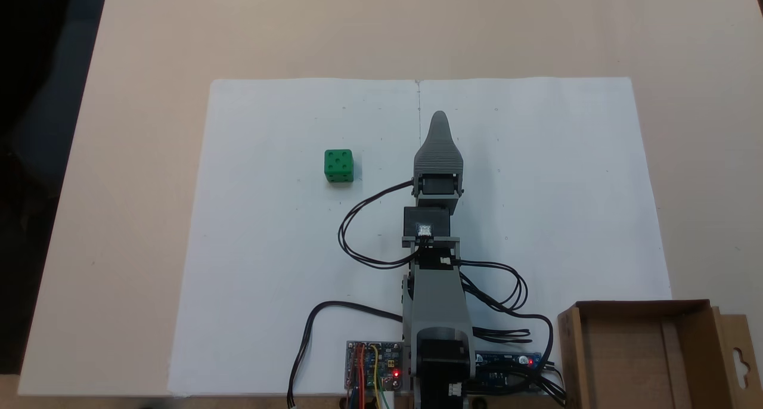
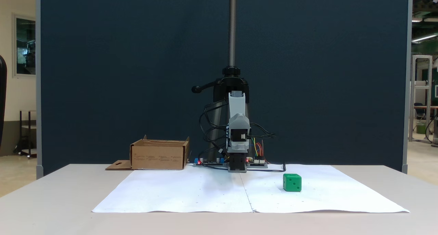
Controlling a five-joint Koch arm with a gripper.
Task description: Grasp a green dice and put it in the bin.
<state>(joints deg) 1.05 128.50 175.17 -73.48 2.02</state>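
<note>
The green dice (image 1: 338, 166) sits alone on the white paper, left of the arm in this fixed view and right of it in the fixed view from the front, green dice (image 2: 292, 182). My gripper (image 1: 440, 118) points away from the base along the paper's centre seam, a good way right of the dice and off the table. Seen from the front, the gripper (image 2: 238, 118) faces the camera with its jaws overlapping, so I cannot tell its state. The bin (image 1: 641, 304), a brown cardboard box, stands beside the arm's base; from the front the bin (image 2: 159, 156) is at the left.
Two white paper sheets (image 1: 536, 176) cover the table's middle. Circuit boards (image 1: 374, 366) and looping black cables (image 1: 357, 230) lie around the arm's base. A dark pole with a clamp (image 2: 232, 72) rises behind the arm, in front of a blue partition.
</note>
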